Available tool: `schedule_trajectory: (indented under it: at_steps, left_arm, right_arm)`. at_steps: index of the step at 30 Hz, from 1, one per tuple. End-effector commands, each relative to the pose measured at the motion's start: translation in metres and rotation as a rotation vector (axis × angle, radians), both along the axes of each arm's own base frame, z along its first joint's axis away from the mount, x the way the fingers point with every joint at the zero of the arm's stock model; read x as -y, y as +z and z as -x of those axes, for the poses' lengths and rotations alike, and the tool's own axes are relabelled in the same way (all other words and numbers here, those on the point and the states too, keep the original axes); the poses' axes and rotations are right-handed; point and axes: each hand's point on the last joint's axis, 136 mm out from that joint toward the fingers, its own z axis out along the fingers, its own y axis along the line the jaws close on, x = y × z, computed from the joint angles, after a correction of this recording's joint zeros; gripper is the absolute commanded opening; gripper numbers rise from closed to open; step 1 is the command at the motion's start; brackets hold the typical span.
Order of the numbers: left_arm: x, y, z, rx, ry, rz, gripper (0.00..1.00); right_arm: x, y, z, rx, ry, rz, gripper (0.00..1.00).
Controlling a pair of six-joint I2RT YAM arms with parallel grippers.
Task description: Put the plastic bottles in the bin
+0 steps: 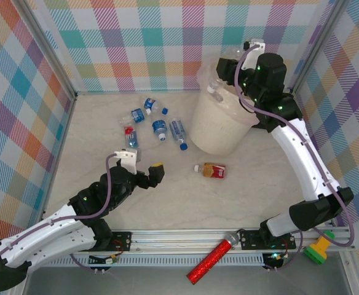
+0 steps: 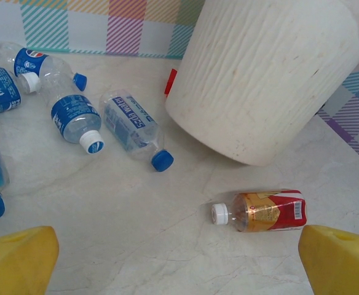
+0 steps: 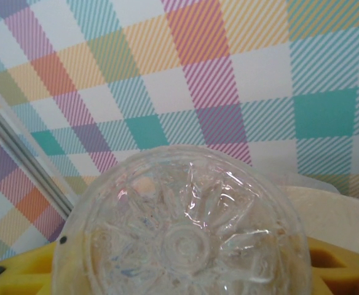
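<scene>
Clear bottle [image 3: 182,246], starred base showing, pinched by right pincer [image 1: 224,78] over beige bin [image 1: 219,126]. Left pincer [image 2: 179,261] is spread; red-labelled bottle [image 2: 262,210] lower right, blue-labelled bottles [image 2: 75,114] upper left.

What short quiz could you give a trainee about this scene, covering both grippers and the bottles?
1. True or false: the left gripper is open and holds nothing.
2. Choose one: near the rim of the bin, the right gripper holds A) a clear bottle, B) a spoon, C) nothing.
3. Fill in: the red-labelled bottle lies on its ____ on the table, outside the bin.
Key: 1 true; 2 A; 3 side.
</scene>
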Motion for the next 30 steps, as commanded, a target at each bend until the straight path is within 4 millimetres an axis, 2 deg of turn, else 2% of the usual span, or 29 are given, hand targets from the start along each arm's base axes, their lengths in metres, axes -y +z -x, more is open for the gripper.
schedule_trajectory:
  at_steps: [1,10,17,26,30]
  left_arm:
    - [-0.001,0.003,0.001,0.005,0.009,0.02,1.0]
    - [-0.002,0.003,0.001,0.004,0.013,0.019,1.0]
    - [-0.001,0.004,0.0,0.004,0.013,0.025,1.0]
    - [-0.003,0.003,0.002,-0.004,0.015,0.024,1.0]
    - [-0.006,0.003,0.003,-0.003,0.02,0.027,1.0]
  right_arm:
    - [-0.002,-0.024,-0.008,-0.066,0.004,0.006,0.54]
    - [-0.013,-0.02,0.003,-0.088,0.082,-0.047,0.54]
    - [-0.038,-0.019,0.019,-0.116,0.184,-0.083,0.54]
    - [-0.072,-0.033,0.029,-0.15,0.267,-0.061,0.54]
    - [-0.075,-0.029,0.032,-0.149,0.281,-0.067,0.54]
